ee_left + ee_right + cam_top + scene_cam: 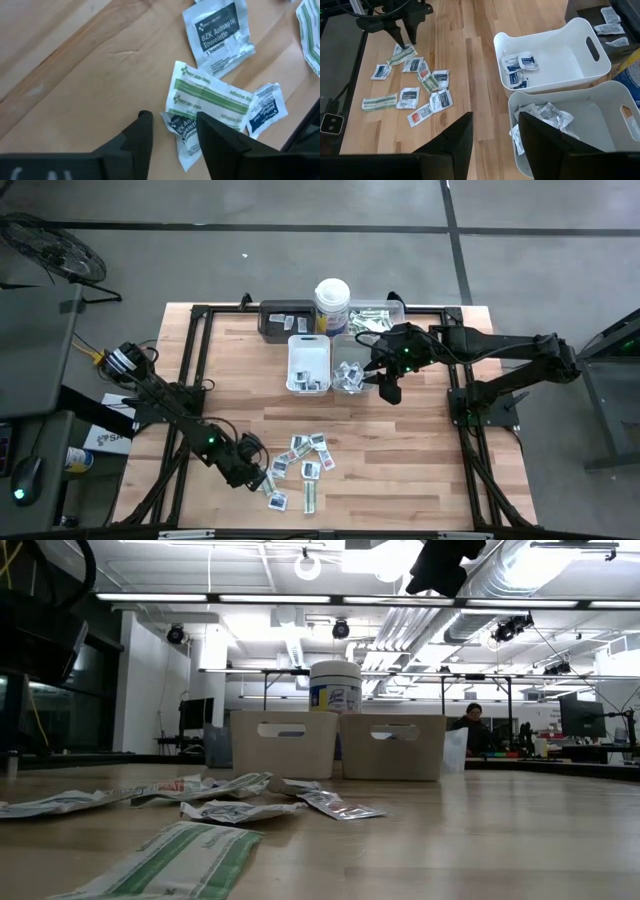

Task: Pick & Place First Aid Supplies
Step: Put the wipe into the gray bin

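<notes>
Green-striped strip (pixel 209 97): its near end lies over a blue-marked sachet (pixel 182 131), whose print is partly covered.
Edge strip (pixel 311 30): cut off by the picture's edge.
Dark tray (pixel 284 319): holds a few white sachets.
Left pincer (pixel 262 463): finger gap unreadable from above.

A white sachet (pixel 219 31) reads "BZK Antiseptic Towelette"; the green-striped strip (pixel 210 96) seems to say "First Aid Only".
</notes>
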Controlling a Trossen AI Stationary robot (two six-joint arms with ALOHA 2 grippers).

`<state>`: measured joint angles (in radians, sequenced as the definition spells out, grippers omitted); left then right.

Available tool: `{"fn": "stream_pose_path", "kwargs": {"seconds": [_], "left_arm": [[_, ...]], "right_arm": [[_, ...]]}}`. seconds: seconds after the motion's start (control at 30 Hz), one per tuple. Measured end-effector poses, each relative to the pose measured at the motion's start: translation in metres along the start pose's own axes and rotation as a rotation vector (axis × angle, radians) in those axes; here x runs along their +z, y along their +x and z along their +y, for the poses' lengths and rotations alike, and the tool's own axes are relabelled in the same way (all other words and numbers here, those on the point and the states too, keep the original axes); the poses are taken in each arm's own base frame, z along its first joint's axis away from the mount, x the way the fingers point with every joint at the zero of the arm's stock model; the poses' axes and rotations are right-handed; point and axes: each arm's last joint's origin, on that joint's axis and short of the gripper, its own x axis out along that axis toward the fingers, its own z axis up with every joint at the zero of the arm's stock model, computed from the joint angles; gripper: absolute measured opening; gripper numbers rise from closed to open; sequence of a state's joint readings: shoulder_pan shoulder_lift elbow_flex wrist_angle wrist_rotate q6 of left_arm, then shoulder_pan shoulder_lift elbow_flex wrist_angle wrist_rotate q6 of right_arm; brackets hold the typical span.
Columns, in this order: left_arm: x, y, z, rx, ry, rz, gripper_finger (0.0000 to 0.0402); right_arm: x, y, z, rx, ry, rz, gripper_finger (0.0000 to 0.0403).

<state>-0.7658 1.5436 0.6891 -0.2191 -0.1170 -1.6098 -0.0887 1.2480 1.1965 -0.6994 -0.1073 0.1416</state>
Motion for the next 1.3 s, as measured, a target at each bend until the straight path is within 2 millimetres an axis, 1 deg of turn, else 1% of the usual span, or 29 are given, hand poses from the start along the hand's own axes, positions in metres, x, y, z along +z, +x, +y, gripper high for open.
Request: {"fn": "stream_pose_path", "kwargs": {"seconds": [0.07,0.2,0.4,0.57,0.7,0.87,1.1,1.23,1.3], "left_arm": [[0.000,0.000,-0.001,-0.007,0.011,0.012,0.0157],[-0.001,0.001,-0.001,-0.010,0.047,0.024,0.0160],[-0.003,0.006,0.000,0.007,0.108,0.095,0.0152],[-0.003,0.007,0.001,0.009,0.115,0.106,0.0142],[-0.004,0.007,0.002,0.018,0.116,0.120,0.0121],[-0.004,0.011,0.003,0.028,0.114,0.106,0.0085],[-0.005,0.014,0.000,0.002,0.091,0.101,0.0044],[-0.005,0.014,0.000,0.002,0.102,0.089,0.0010],[-0.005,0.014,0.000,-0.001,0.121,0.086,0.0005]], "right_arm": [[0.000,0.000,0.000,0.000,-0.005,0.000,0.0152],[0.000,0.000,0.000,-0.008,-0.009,-0.001,0.0152],[0.000,0.000,0.000,-0.011,-0.009,0.000,0.0152],[0.000,0.000,0.000,-0.012,-0.008,0.004,0.0152],[-0.001,0.000,-0.001,-0.016,-0.008,0.013,0.0152],[-0.001,0.000,-0.001,-0.026,-0.006,0.011,0.0151],[-0.002,0.000,-0.001,-0.026,0.000,0.013,0.0152],[-0.002,0.000,-0.001,-0.028,-0.006,0.014,0.0152],[-0.002,0.000,-0.001,-0.029,-0.007,0.014,0.0152]]}}
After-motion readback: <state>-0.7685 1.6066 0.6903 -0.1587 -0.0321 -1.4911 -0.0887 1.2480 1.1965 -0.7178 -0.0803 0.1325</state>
